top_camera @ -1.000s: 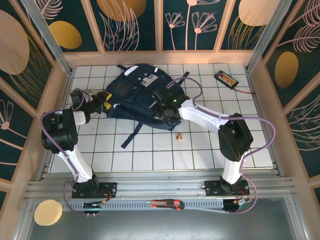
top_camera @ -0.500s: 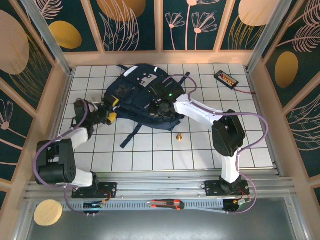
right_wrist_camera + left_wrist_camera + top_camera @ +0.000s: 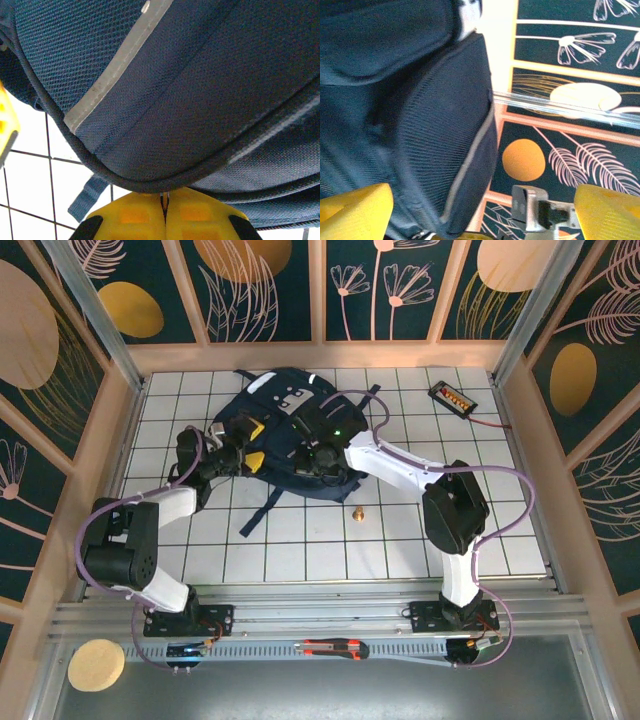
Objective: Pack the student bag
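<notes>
The student bag (image 3: 285, 425), dark navy with grey stripes, lies on the white tiled table toward the back middle. My left gripper (image 3: 252, 441) is open wide at the bag's left side, with one yellow finger (image 3: 352, 210) against the mesh fabric (image 3: 420, 140) and the other finger (image 3: 610, 212) out in free air. My right gripper (image 3: 325, 455) is shut over the bag's right front. Its yellow fingertips (image 3: 145, 215) are pressed together right under the bag's piped edge (image 3: 150, 182). A thin grey sliver sits in the seam between the tips; I cannot tell what it is.
A small brass piece (image 3: 357, 512) stands on the tiles in front of the bag. A black device with an orange strip and a cable (image 3: 452, 396) lies at the back right. A box cutter (image 3: 335, 647) rests on the front rail. Wooden walls close in three sides.
My left gripper swung in from the table's left to the bag's left side and opened wide. The right gripper stayed shut at the bag, shifting slightly toward the table's left.
</notes>
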Motion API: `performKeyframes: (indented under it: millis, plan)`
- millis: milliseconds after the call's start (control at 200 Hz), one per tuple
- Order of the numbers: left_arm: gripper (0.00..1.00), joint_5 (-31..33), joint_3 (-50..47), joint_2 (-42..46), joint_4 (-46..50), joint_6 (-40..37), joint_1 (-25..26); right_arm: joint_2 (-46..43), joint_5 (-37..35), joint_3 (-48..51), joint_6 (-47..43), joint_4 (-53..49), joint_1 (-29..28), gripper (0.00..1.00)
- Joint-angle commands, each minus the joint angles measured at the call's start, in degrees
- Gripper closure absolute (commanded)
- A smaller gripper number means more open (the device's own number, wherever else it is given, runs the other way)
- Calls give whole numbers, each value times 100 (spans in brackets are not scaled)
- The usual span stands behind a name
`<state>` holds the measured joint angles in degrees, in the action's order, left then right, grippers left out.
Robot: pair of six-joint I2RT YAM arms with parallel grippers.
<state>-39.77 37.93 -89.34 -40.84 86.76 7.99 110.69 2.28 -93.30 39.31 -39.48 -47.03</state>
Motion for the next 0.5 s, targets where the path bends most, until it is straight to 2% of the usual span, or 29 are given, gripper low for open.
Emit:
performKeyframes:
  millis: [0,310,495]
  plan:
    - [10,-13,-47,-128,-144,306,88,-230,-58,-256,-24,42,-113,100]
    - [17,291,-1040,471,156,270,93,-45,-77,-599,-17,-40,-124,100]
    - [28,296,-1067,270,-367,497,97,-17,-53,-650,-4,-79,-158,100]
